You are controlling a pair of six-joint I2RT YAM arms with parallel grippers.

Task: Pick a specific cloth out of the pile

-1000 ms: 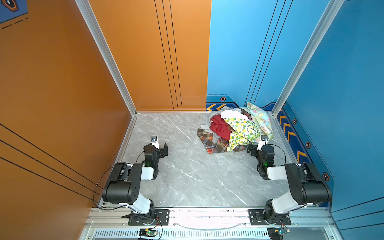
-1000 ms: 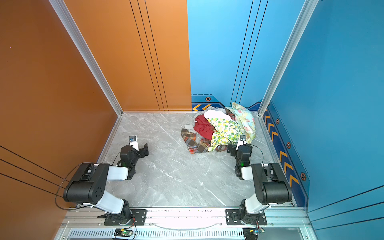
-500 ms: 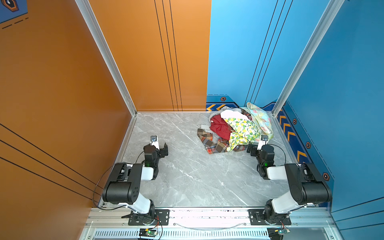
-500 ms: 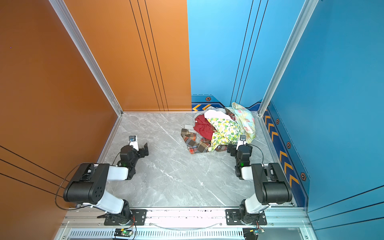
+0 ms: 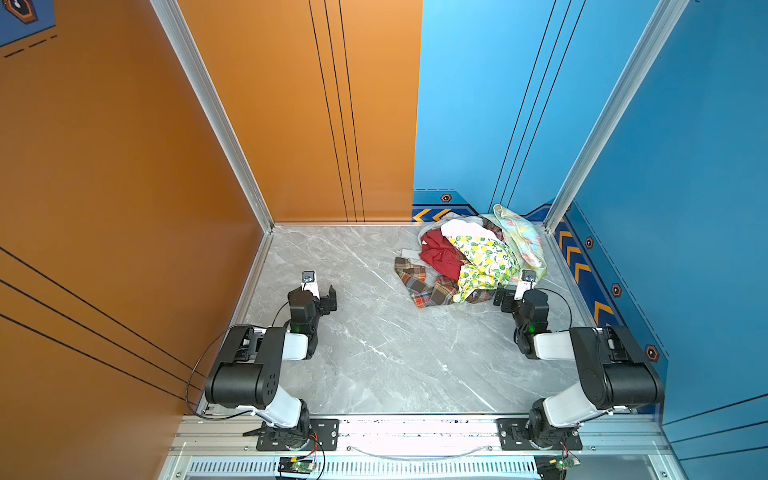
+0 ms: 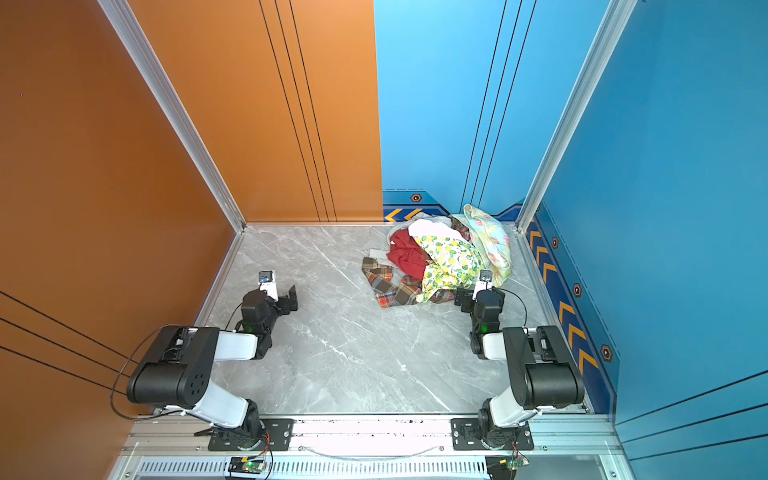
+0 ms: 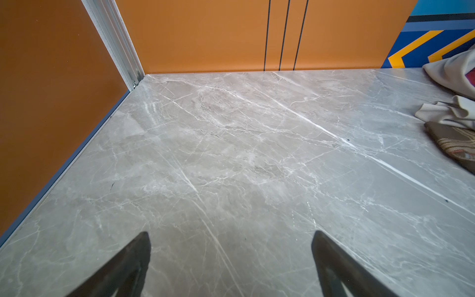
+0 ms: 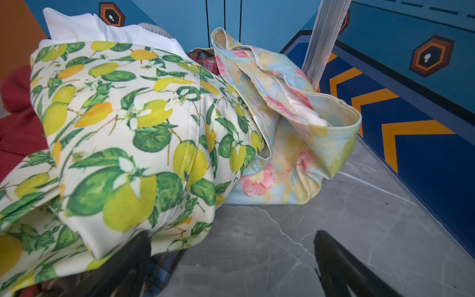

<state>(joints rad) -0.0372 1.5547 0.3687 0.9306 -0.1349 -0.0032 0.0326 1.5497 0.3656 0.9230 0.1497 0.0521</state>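
Note:
The pile lies at the back right of the marble table, by the blue wall. The plaid cloth spreads out from under the pile's front left, partly covered by the red and lemon-print cloths. A strip of plaid cloth shows under the lemon-print cloth, beside one finger. My right gripper stands open at the pile's near edge, with bare table between its fingers. My left gripper is open over bare table, far left of the pile.
A pastel floral cloth leans at the pile's right, near the aluminium corner post. Orange walls stand on the left and back left, blue walls on the right. The plaid cloth's edge shows in the left wrist view.

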